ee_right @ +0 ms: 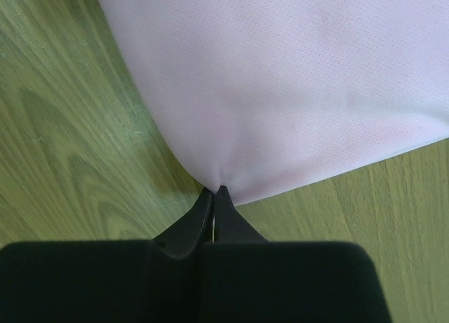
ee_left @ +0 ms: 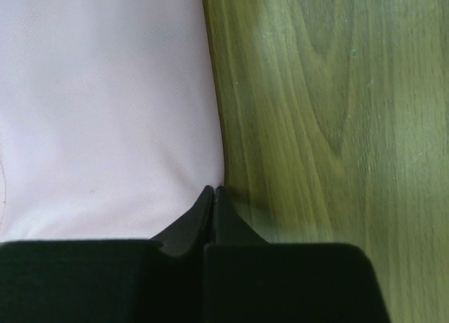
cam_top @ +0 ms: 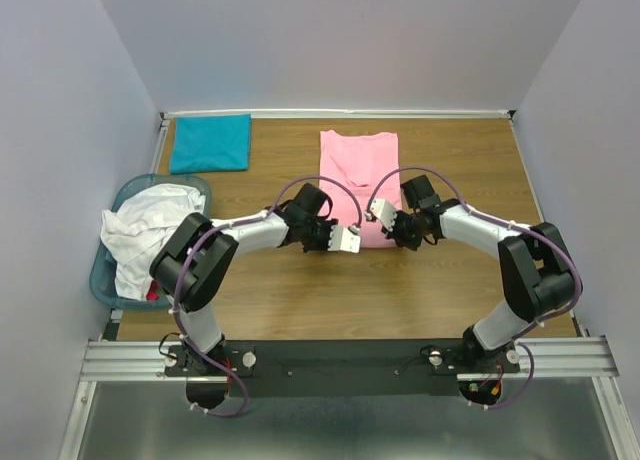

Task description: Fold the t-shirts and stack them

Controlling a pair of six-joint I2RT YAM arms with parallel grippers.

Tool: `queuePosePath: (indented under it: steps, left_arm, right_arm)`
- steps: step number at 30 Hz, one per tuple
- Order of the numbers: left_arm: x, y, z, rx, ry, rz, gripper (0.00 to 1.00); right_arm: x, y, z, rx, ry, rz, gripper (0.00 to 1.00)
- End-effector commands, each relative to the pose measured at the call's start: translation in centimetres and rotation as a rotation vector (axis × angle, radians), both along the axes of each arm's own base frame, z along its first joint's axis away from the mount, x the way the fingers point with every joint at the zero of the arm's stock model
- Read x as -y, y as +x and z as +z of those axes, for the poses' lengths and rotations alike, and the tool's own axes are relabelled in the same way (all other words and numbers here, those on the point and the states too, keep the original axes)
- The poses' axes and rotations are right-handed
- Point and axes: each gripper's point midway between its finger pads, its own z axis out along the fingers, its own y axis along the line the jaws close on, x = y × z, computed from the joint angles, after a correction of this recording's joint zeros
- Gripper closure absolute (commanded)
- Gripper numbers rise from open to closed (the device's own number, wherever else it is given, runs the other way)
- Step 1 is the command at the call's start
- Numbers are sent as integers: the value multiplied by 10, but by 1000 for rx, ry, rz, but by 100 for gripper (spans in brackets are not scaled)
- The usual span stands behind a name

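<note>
White t-shirts (cam_top: 145,235) heaped in basket (cam_top: 103,272), far left. Teal t-shirt (cam_top: 210,143) folded, upper left of desk (cam_top: 300,300). Pink t-shirt (cam_top: 358,165) flat, upper centre; left hand (ee_left: 213,191) fully closed, pinching its lower-left edge; right hand (ee_right: 214,191) fully closed, pinching its lower-right corner.

Wood table (cam_top: 300,300): pink shirt (cam_top: 358,165) spread at middle back, teal shirt (cam_top: 210,143) folded back-left corner, basket (cam_top: 103,272) at left edge.
</note>
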Motion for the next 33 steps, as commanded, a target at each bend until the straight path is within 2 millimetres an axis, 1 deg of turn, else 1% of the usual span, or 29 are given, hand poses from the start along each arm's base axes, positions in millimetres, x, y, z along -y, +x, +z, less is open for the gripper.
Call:
queuePosePath:
  steps: [1, 2, 3, 4, 5, 6, 7, 8, 9, 11, 12, 13, 15, 17, 19, 20, 21, 22, 23, 24, 25, 26, 27, 28, 29, 31, 33]
  left_arm:
    - [-17, -15, -15, -92, 87, 2, 100]
    - [-16, -14, -11, -98, 80, 3, 100]
    - [-11, -8, 0, -83, 59, 2, 100]
    - [-11, -8, 7, -103, 48, 1, 100]
    - [-8, 4, 23, -83, 20, 10, 100]
    - [-7, 9, 31, -81, 6, 14, 100]
    - [-8, 9, 38, -100, -3, 13, 100]
    - [-8, 24, 54, -76, -25, 34, 100]
    - [-9, 27, 60, -85, -28, 41, 100]
    - [-11, 35, 74, -73, -40, 46, 100]
    - [-9, 41, 86, -48, -54, 43, 100]
    - [-10, 40, 91, -49, -51, 43, 100]
    - [-9, 40, 101, -39, -60, 35, 100]
    - [-10, 33, 108, -52, -72, 24, 100]
    - [-11, 20, 108, -82, -71, 9, 100]
    - [-12, 10, 109, -91, -72, -3, 100]
    - [-13, 0, 108, -102, -68, -20, 100]
    - [-15, -14, 106, -135, -63, -43, 100]
    - [-11, -30, 114, -127, -73, -87, 100]
    - [-15, -47, 108, -161, -65, -106, 100]
    - [-15, -66, 109, -201, -73, -133, 100]
    - [-12, -84, 117, -215, -90, -156, 100]
    - [-15, -100, 112, -257, -85, -169, 100]
    - [-17, -120, 120, -301, -109, -193, 100]
    - [-18, -136, 120, -347, -112, -205, 100]
    - [-18, -155, 131, -407, -140, -223, 100]
    - [-14, -154, 150, -390, -182, -221, 100]
  right_arm:
    - [3, -5, 0, -16, -13, -29, 99]
    - [2, -4, 5, -12, -1, -41, 100]
    - [-2, 3, 17, 15, 20, -52, 99]
    - [-3, 3, 23, 14, 25, -61, 100]
    - [-4, 5, 29, 20, 37, -74, 100]
    - [-6, 8, 36, 32, 46, -79, 99]
    - [-8, 13, 49, 55, 60, -84, 99]
    - [-9, 17, 56, 68, 68, -93, 99]
    - [-11, 23, 69, 92, 84, -95, 100]
    - [-8, 27, 78, 99, 88, -108, 99]
    - [-7, 29, 83, 101, 93, -110, 99]
    - [-6, 34, 92, 112, 95, -112, 99]
    - [-5, 34, 99, 111, 95, -104, 99]
    - [-5, 28, 107, 99, 93, -81, 99]
    - [-5, 15, 111, 73, 104, -61, 99]
    - [-4, 7, 114, 72, 112, -49, 100]
    - [-3, 1, 114, 60, 112, -45, 99]
    - [0, -12, 112, 29, 104, -39, 99]
    - [2, -21, 113, 17, 102, -30, 99]
    - [3, -36, 115, 7, 115, -16, 99]
    - [6, -54, 114, -28, 113, -6, 99]
    - [7, -65, 115, -35, 116, 10, 100]
    - [8, -78, 114, -46, 118, 32, 99]
    - [12, -97, 119, -28, 127, 52, 99]
    - [13, -106, 121, -28, 142, 67, 99]
    - [16, -120, 133, -12, 161, 82, 99]
    - [14, -122, 139, -19, 170, 87, 99]
